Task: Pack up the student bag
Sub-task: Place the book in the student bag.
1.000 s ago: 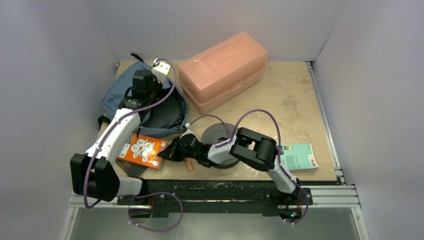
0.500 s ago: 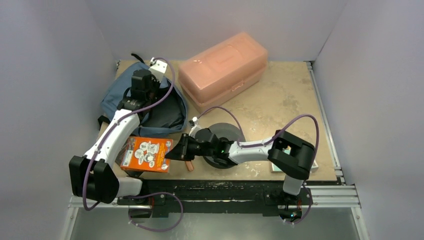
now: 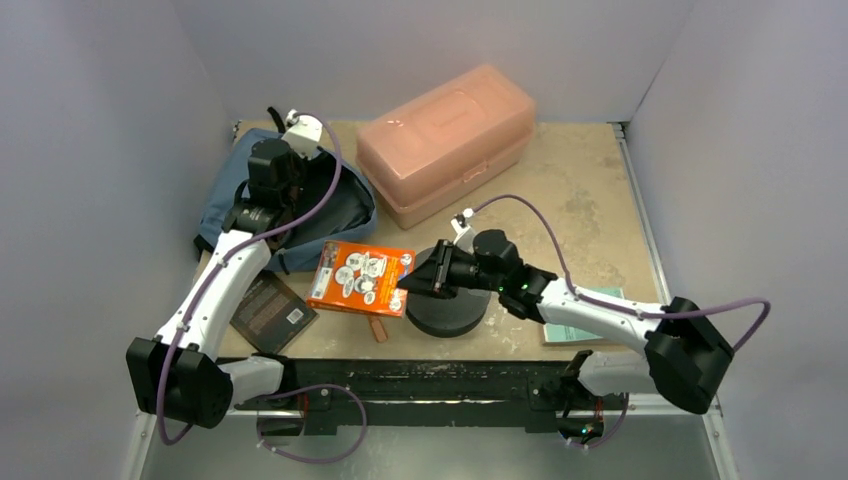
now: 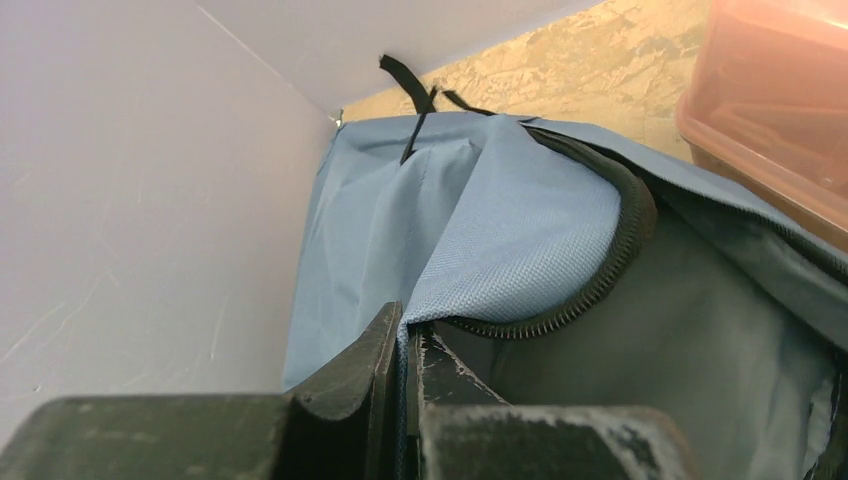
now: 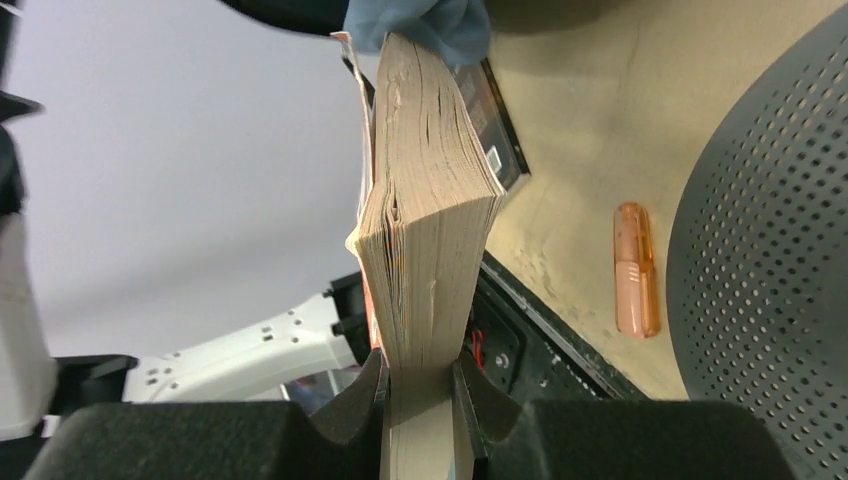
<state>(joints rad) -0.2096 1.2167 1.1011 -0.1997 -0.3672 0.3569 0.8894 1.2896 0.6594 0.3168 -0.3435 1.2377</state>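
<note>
Our right gripper (image 5: 420,365) pinches the book (image 3: 360,278) by one edge, left gripper (image 4: 403,338) clamps the bag (image 4: 520,230) rim, so we risk it sagging and snagging the zipper (image 4: 602,268).

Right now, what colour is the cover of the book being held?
The book has an orange cover with white pictures; the top external view shows it best.
</note>
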